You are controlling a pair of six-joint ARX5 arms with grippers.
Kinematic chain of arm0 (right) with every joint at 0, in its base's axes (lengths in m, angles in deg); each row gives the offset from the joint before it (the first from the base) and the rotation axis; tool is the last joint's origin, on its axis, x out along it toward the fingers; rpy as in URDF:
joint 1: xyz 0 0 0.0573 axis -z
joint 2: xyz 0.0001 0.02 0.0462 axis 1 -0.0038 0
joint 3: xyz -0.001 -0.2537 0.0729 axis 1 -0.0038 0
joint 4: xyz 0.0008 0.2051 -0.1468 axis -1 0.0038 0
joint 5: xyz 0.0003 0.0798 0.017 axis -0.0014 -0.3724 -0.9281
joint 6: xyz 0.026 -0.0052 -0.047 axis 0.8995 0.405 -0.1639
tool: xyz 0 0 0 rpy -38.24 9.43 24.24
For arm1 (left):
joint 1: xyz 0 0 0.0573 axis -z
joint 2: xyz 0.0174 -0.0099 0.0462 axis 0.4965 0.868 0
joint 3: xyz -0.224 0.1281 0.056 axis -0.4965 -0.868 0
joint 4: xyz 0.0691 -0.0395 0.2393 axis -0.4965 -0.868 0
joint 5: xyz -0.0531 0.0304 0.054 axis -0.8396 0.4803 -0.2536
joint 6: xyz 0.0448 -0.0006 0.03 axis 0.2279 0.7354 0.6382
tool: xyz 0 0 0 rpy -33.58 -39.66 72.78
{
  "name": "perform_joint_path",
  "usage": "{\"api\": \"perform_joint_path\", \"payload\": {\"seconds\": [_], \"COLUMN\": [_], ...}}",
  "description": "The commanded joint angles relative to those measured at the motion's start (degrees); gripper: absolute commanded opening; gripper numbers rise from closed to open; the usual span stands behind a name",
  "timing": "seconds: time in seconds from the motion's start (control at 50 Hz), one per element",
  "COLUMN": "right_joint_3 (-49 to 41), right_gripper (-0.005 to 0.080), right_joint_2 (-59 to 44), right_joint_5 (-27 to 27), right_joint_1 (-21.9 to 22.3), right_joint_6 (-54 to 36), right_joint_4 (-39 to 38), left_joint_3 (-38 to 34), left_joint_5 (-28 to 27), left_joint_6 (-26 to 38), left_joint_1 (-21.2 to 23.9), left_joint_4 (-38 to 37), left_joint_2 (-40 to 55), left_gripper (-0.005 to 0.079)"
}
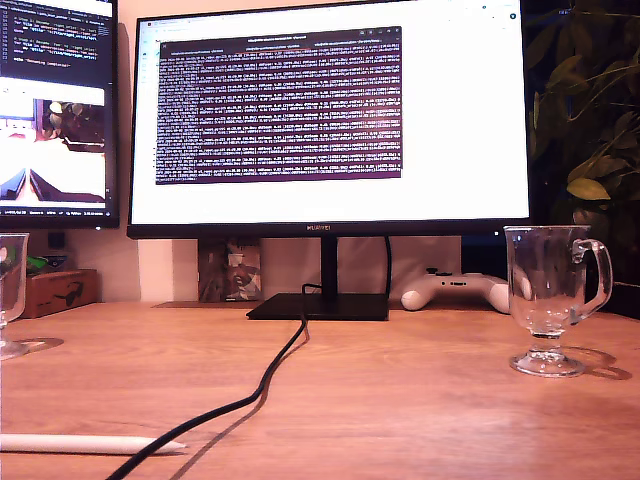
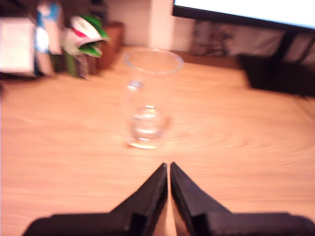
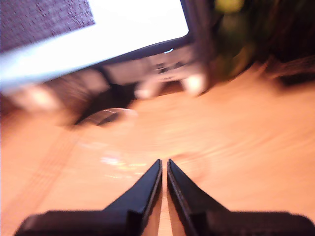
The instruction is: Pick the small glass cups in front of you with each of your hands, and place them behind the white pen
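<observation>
Clear glass cups stand on an orange-brown wood-grain desk; the pen is plain white, the cable black, the game controller white, both grippers' fingers black

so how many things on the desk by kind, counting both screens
glass cups: 2, one at the exterior view's right, one cut off at its left edge
white pen: 1
black cable: 1
monitors: 2
white game controller: 1
total: 7
</observation>
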State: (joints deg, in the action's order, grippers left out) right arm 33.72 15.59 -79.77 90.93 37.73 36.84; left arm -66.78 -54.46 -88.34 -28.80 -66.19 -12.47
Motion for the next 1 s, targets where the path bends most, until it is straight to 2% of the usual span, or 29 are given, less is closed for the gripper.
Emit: {"api": "perform_joint_path", "payload": {"seconds": [0.0, 0.02, 0.06, 0.1, 0.2, 0.38, 0.62, 0.76, 0.9, 0.98], "right_joint_3": [0.0, 0.0, 0.1, 0.2, 1.8, 8.1, 18.1, 24.0, 30.6, 34.5], "right_gripper": [-0.0011, -0.0011, -0.0011, -0.0011, -0.001, -0.0011, -0.0011, -0.0011, -0.0011, -0.0011], "right_joint_2": [0.4, 0.4, 0.4, 0.4, 0.3, -0.3, -8.1, -17.5, -28.4, -34.2], "right_joint_5": [-1.7, -4.7, -6.4, -11.0, -17.5, -21.1, -21.5, -20.7, -17.7, -14.5], "right_joint_1": [0.3, 0.3, 0.3, 0.3, 0.1, -1.4, -4.1, -6.1, -8.2, -9.6], "right_joint_6": [11.2, 12.3, 14.1, 16.1, 19.0, 21.2, 19.3, 14.5, 6.0, 2.0], "right_joint_4": [-0.5, -0.5, -0.5, -0.5, 2.1, 13.4, 27.6, 33.6, 37.4, 38.9], "left_joint_3": [-1.7, -1.7, -1.7, -1.7, -1.6, 0.1, 3.5, 6.4, 10.5, 13.6], "left_joint_5": [-2.4, -3.8, -4.5, -7.1, -14.6, -25.6, -34.5, -35.6, -35.9, -35.8], "left_joint_6": [-5.2, -7.8, -9.0, -12.9, -15.6, -21.0, -23.4, -22.9, -19.0, -12.7], "left_joint_1": [-0.2, -0.2, -0.2, -0.2, -0.2, 0.0, 0.0, 0.0, 0.0, 0.0], "left_joint_4": [0.8, 1.0, 2.2, 4.0, 8.9, 10.1, 5.8, 2.9, -0.9, -4.5], "left_joint_2": [-0.5, -0.5, -0.5, -0.5, -0.5, -0.5, 1.9, 6.0, 12.2, 16.2], "left_gripper": [-0.0021, -0.0021, -0.0021, -0.0021, -0.0021, -0.0021, -0.0021, -0.0021, -0.0021, -0.0021]}}
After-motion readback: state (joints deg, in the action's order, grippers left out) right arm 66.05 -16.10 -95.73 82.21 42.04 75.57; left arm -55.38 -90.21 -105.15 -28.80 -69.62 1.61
